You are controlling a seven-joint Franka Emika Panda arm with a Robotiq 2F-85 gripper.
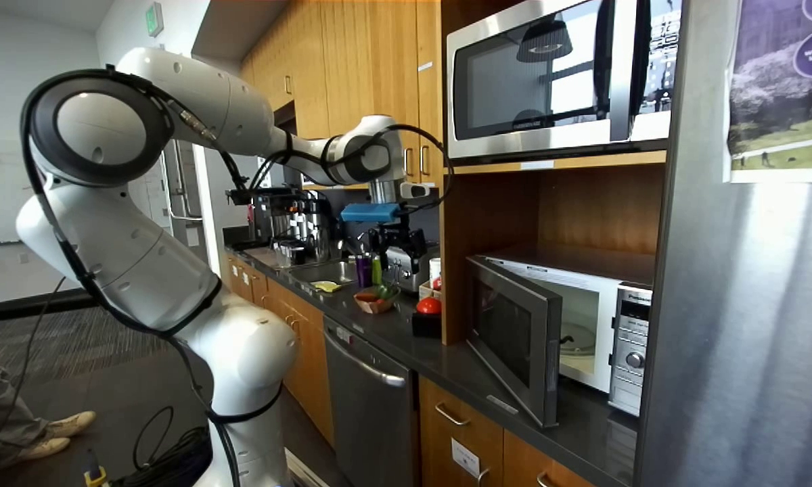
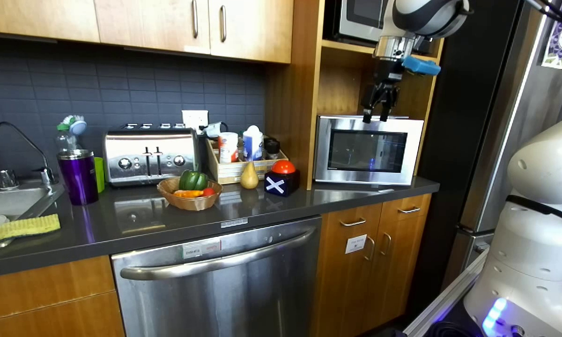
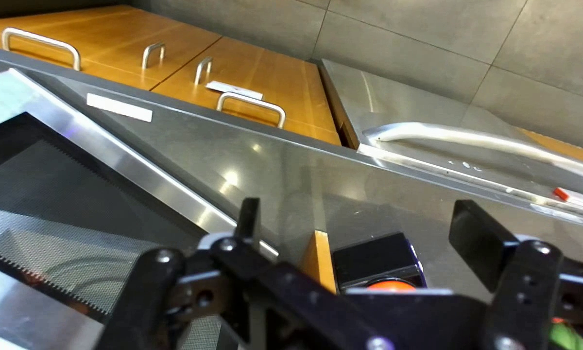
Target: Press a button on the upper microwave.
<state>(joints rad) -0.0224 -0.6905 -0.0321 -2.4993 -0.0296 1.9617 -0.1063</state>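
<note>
Upper microwave [image 1: 528, 95]: sits on a wooden shelf [image 1: 575, 164] in the tall cabinet [image 1: 457, 257], above the smaller microwave [image 1: 548, 338], which stands on the counter [image 1: 392, 331] with its door swung out. Front points out of the cabinet, into the room. Long axis horizontal, lying along the shelf. Handle [image 1: 624, 67] upright, near the right end of the front; control strip [image 1: 658, 57] just beyond it, beside the fridge [image 1: 737, 304] edge. In an exterior view the arm [image 2: 431, 18] covers much of the unit.

Appearance: bright stainless-steel frame [image 1: 514, 143] around a wide, dark glass door [image 1: 494, 88], closed. Glass carries a mirrored lamp [image 1: 545, 39] and pale mirrored panes [image 1: 572, 84]. Small lettering [image 1: 529, 124] low on the glass, not legible. Single buttons cannot be made out; strip is full of reflections.

Gripper [image 3: 359, 231]: wide, black fingers [image 3: 478, 243] well apart, tips directed down; hangs lower than the upper microwave, apart from it.
</note>
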